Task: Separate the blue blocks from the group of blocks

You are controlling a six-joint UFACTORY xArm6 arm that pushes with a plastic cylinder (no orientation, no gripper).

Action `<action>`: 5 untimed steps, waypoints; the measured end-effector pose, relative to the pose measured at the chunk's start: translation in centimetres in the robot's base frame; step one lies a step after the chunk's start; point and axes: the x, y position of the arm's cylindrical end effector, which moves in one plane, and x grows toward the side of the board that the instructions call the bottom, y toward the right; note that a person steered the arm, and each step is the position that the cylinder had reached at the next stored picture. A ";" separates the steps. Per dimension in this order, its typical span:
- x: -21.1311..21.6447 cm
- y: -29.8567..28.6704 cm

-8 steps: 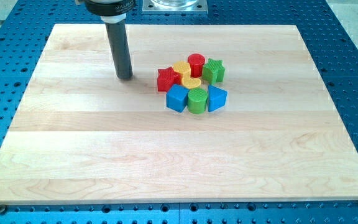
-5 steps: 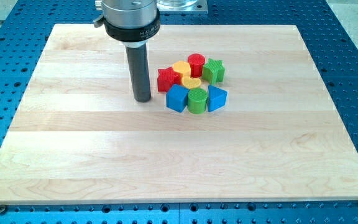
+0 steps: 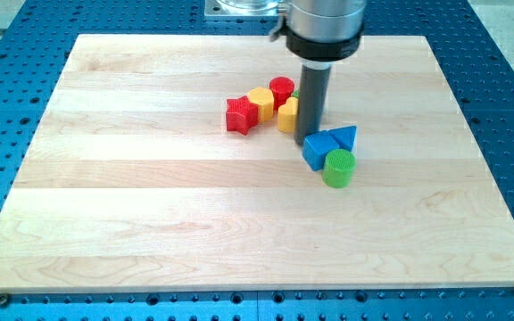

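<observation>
Camera view shows the rod's tip [image 3: 308, 142] down on the bench [image 3: 150, 223], touching the top-left of the blue block [image 3: 318, 151]. No gripper is here, just a rod, so nothing opens or pinches. A blue triangle block [image 3: 345, 135] sits just right of it, and a green cylinder [image 3: 338, 168] touches them below. Left of the rod are a yellow block [image 3: 287, 115], a red cylinder [image 3: 281, 89], another yellow block [image 3: 260, 103] and a red star [image 3: 238, 115]. I think a slow push toward the view's bottom right works best, and the green one may need nudging away.
</observation>
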 end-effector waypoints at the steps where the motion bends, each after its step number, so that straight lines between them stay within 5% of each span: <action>1: -0.2 0.3; 5: -5.9 -3.3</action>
